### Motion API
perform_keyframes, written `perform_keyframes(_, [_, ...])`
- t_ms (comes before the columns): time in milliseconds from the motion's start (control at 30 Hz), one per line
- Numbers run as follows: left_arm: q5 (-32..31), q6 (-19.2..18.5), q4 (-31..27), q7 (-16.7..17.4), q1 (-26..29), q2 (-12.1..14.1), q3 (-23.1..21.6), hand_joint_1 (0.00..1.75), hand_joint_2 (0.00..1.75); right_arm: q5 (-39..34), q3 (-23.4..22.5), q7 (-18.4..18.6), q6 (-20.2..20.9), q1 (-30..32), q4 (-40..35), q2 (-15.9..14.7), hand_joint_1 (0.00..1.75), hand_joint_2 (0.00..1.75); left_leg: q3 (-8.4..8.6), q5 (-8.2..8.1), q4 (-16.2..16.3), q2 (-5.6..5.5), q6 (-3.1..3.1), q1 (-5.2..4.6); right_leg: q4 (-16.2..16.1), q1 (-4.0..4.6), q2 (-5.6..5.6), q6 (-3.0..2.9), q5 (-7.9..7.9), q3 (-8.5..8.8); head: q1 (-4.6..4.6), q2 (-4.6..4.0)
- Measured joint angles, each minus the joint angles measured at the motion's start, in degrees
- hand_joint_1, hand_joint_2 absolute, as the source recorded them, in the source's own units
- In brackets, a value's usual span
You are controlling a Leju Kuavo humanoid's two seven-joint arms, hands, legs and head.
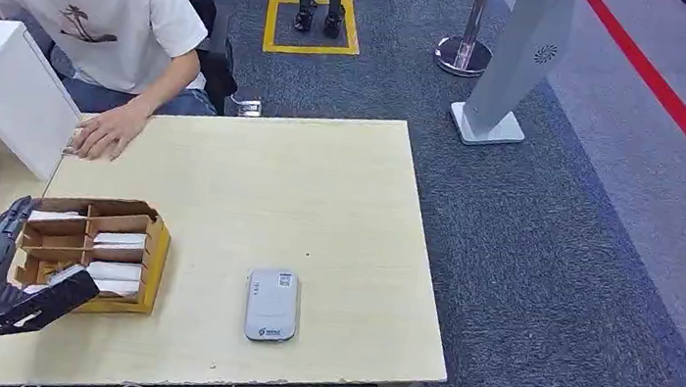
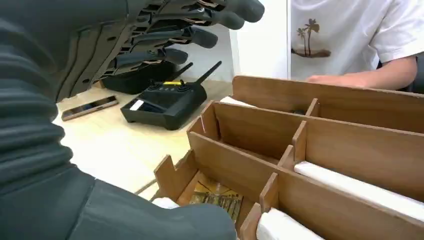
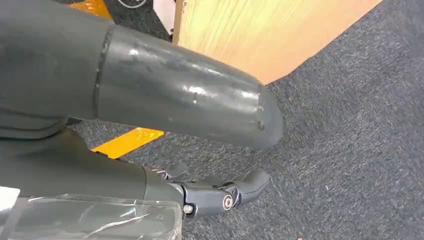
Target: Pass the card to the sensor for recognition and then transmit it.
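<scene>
Left hand poised over the card box

While the left hand (image 1: 8, 276) hovers at the near corner of the wooden box (image 1: 151, 259), its fingers are spread and hold nothing. Cards (image 1: 115, 273) lie as pale stacks in the slotted compartments; in the left wrist view a printed card (image 2: 217, 198) rests flat in the nearest one. The grey sensor (image 1: 271, 304) sits apart on the worktop (image 1: 320, 191), to the box's right.

To pick cleanly, I would lower the fingers into one compartment and pinch a single card by its edge, since thin dividers leave little room. The box looks like stiff plywood, the sensor smooth plastic with rounded corners. The right hand (image 3: 220, 192) hangs beside the worktop, fingers open and holding nothing.
</scene>
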Motion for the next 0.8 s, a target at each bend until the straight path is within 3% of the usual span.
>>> perform_keyframes(500, [0.1, 0.3, 0.0, -0.4, 0.1, -0.2, 0.0, 0.00, 1.75, 0.0, 0.0, 0.0, 0.0, 0.0, 0.0, 0.0, 0.00, 0.00, 0.00, 0.00, 0.0, 0.00, 0.00, 0.00, 0.0, 0.00, 0.00, 0.00, 0.00, 0.00, 0.00, 0.00])
perform_keyframes(600, [-0.4, 7.9, -0.5, -5.8, -0.3, -2.4, 0.0, 0.00, 1.75, 0.0, 0.0, 0.0, -0.6, 0.0, 0.0, 0.0, 0.00, 0.00, 0.00, 0.00, 0.0, -0.04, 0.00, -0.02, 0.0, -0.02, -0.04, 0.01, -0.01, 0.01, 0.00, 0.00])
perform_keyframes(800, [-2.3, 8.9, -1.0, -4.6, -1.1, -5.0, 0.0, 0.00, 1.75, 0.1, 0.0, 0.0, -0.8, 0.2, 0.0, 0.0, 0.00, 0.00, 0.00, -0.01, 0.0, 0.00, 0.01, -0.01, 0.0, -0.01, 0.01, 0.01, 0.00, -0.01, 0.00, 0.00])
